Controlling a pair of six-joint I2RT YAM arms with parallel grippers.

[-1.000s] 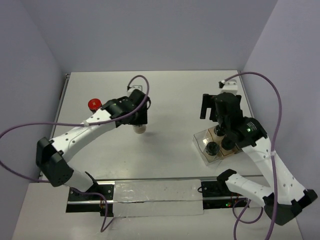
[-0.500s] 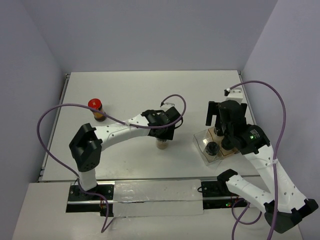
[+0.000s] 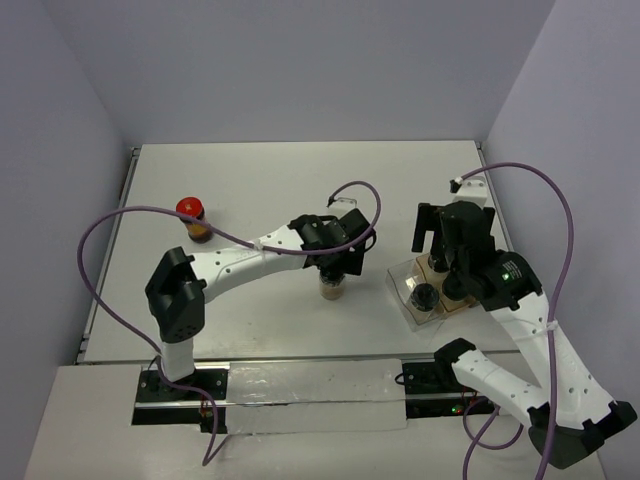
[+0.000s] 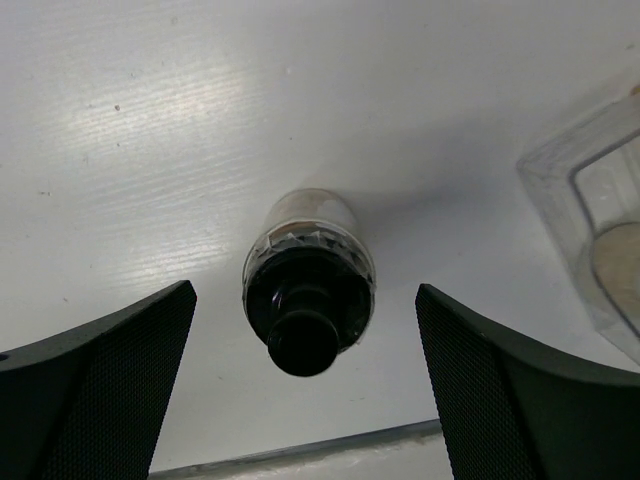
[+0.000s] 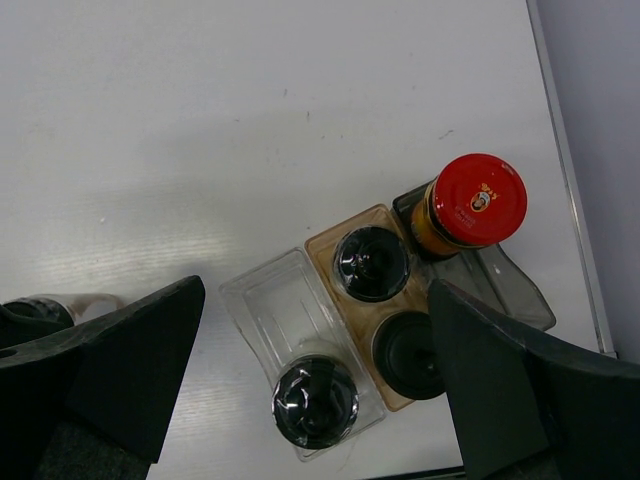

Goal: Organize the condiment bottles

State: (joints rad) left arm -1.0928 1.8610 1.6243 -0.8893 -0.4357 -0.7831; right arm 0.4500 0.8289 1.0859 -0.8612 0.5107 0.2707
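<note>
Condiment bottles stand in three spots on your white surface (image 3: 250, 180). Your left end effector (image 3: 336, 264) hangs over one black-capped bottle (image 4: 308, 290), which stands upright near the middle of the surface, just left of the clear tray (image 5: 262, 300). Its jaws are spread wide: in the left wrist view the bottle sits between the two fingers (image 4: 110, 385) with bare surface showing on either side, so you are gripping nothing there. A lone red-capped bottle (image 3: 191, 214) stands well apart, over at the left side of the surface. The other four are grouped at the tray on the right. A second red-capped bottle (image 5: 478, 200) stands in the dark-tinted end section. A pair of black-capped bottles (image 5: 371, 263) stand one behind the other in the brown-tinted section beside it. A last black-capped bottle (image 5: 316, 401) is in the clear section, at the end nearest the arm bases. Your right end effector (image 3: 436, 236) hovers above the tray with its jaws wide apart too, touching none of the bottles below it.
</note>
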